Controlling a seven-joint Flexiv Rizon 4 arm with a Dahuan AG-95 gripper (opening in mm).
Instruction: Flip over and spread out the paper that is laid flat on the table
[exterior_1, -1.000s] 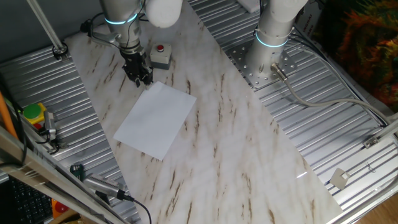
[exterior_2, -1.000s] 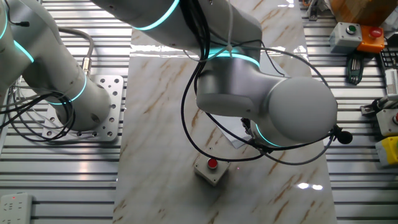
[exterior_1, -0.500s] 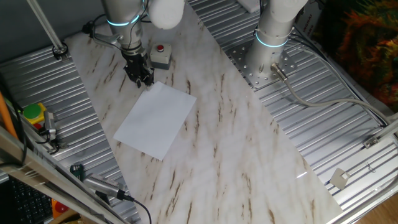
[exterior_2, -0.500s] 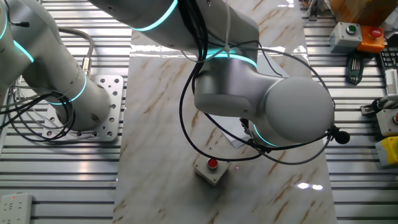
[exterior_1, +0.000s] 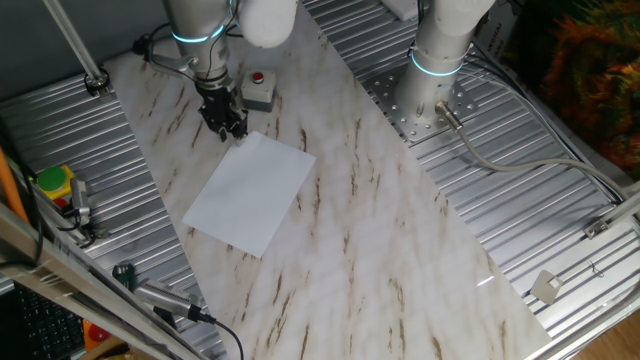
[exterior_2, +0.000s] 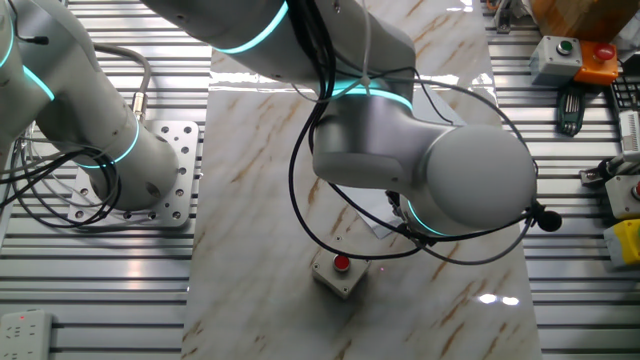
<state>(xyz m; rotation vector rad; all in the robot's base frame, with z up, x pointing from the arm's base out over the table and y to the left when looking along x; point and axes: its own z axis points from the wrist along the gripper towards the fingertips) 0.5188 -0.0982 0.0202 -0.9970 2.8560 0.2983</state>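
Basically parked at the paper's (exterior_1: 250, 192) far corner, nothing flipped yet.

Lay flat on the table (exterior_1: 400, 250), that sheet, corner just below the gripper (exterior_1: 225, 127), itself right beside the red-button box (exterior_1: 258, 90). Couldn't tell how wide the jaws stood. Looked thin, floppy, light, probably slippery on marble; best pinched at that near corner edge, gently, or likely to crease.

Paper (exterior_1: 250, 192) flat on marble table (exterior_1: 400, 260). Gripper (exterior_1: 225, 125) just beside its far corner, pointing down; jaw gap unclear. Grey box w/ red button (exterior_1: 259, 90) nearby.
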